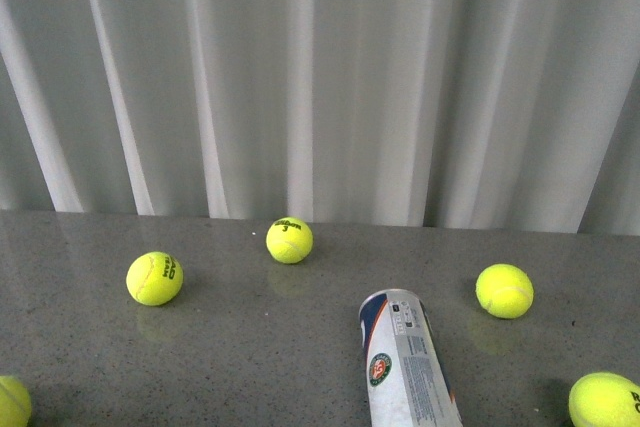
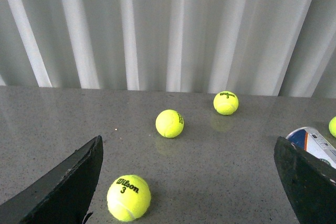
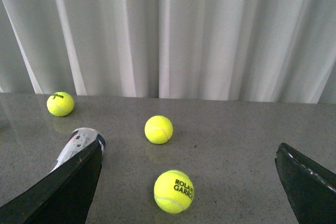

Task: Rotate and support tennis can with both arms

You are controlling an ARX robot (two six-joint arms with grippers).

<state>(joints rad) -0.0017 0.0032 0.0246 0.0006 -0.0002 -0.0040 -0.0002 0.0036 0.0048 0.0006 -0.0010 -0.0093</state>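
Lying sideways on the tabletop (image 1: 250,347), the can (image 1: 408,367) was judged light, slick and rollable, best taken at its ends by the left pincer (image 2: 188,148) and right pincer (image 3: 189,148), both spread empty.

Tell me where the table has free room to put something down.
Widest bare patch: front middle of the table, between the left ball, the middle ball and the lying can. Crowded on the right: the right ball and the corner ball lie near the can.
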